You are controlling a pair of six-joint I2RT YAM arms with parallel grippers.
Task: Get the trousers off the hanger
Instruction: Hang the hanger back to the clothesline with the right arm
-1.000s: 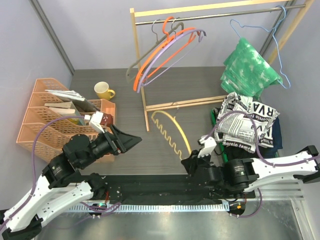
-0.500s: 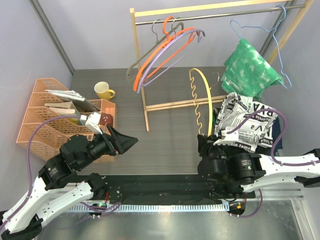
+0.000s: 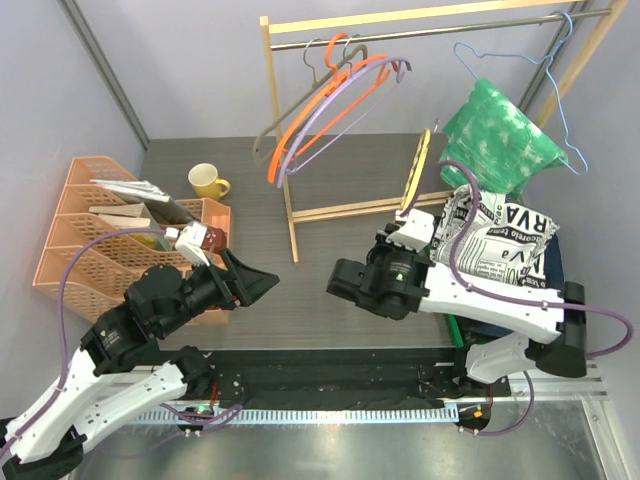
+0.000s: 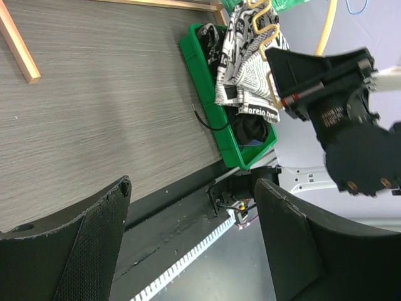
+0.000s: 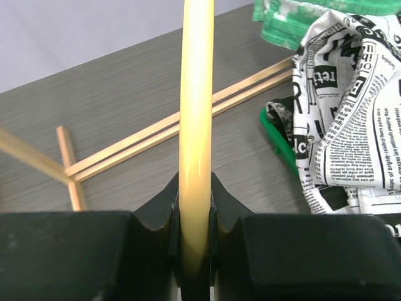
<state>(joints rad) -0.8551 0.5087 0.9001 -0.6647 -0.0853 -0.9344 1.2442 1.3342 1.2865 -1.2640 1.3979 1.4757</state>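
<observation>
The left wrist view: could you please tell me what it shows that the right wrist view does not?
Only the left wrist view shows the open left gripper and the right arm. Only the right wrist view shows, close up, the right gripper shut on the yellow hanger. Both show that hanger, the newspaper-print trousers, the green bin and the rack's wooden base.

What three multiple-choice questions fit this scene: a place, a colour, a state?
1. The newspaper-print trousers lie: A on the green bin; B in the orange rack; C on the rail.
2. The hanger in the right end effector is: A blue; B yellow; C orange.
3. The left end effector is: A shut on the mug; B shut on a hanger; C open, empty.
Answers: A, topping the bin's pile; B, a yellow bar sits clamped; C, jaws wide, nothing between.
</observation>
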